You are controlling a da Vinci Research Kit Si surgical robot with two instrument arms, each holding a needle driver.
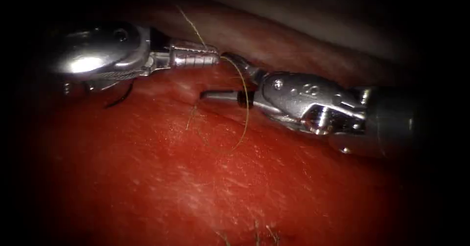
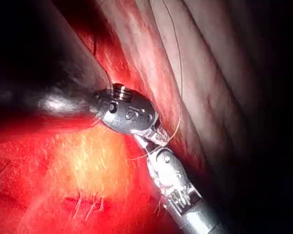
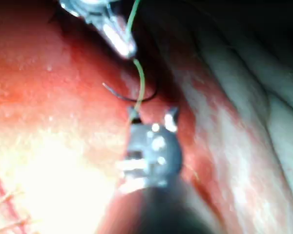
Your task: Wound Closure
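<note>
Red, wet tissue (image 1: 196, 177) fills the bench scene. The left tool (image 1: 208, 56) has its jaws closed on the thread (image 1: 243, 104) (a pale strand). The right tool (image 1: 223, 77) gapes wide, holding nothing; the dark curved needle (image 3: 129, 93) lies just beyond it.
</note>
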